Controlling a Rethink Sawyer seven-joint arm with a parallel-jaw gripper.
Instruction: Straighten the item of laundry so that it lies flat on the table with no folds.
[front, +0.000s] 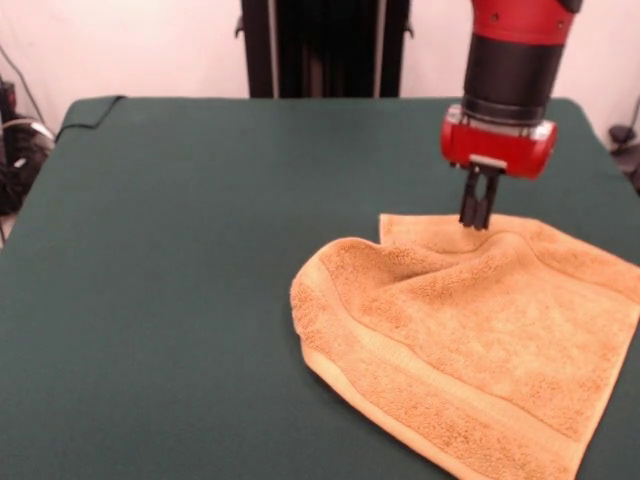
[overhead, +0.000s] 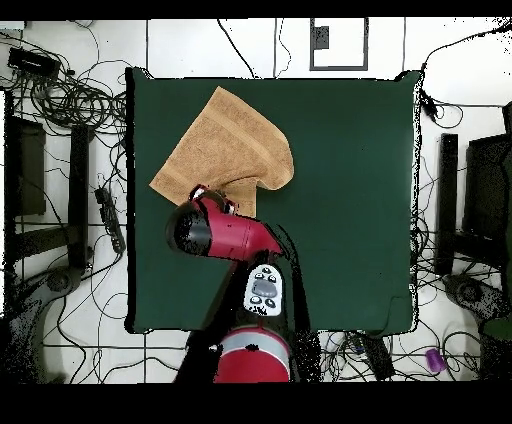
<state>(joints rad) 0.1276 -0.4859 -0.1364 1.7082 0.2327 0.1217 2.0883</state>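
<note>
The orange-tan towel (front: 470, 340) lies on the right part of the dark green table (front: 170, 260), rumpled, with a ridge running up to its far edge and one corner folded over. A woven border band runs along its near left edge. My gripper (front: 478, 222) stands upright at the towel's far edge, its fingers close together and empty above the cloth. In the overhead view the towel (overhead: 225, 135) sits at the table's (overhead: 350, 200) upper left, and the arm's red wrist (overhead: 205, 228) covers the gripper and the towel's near edge. No white tag shows.
The robot's black pedestal (front: 325, 45) stands behind the table's far edge. Cables and black equipment (overhead: 60, 90) lie on the floor around the table. The towel's near right corner lies close to the table's edge.
</note>
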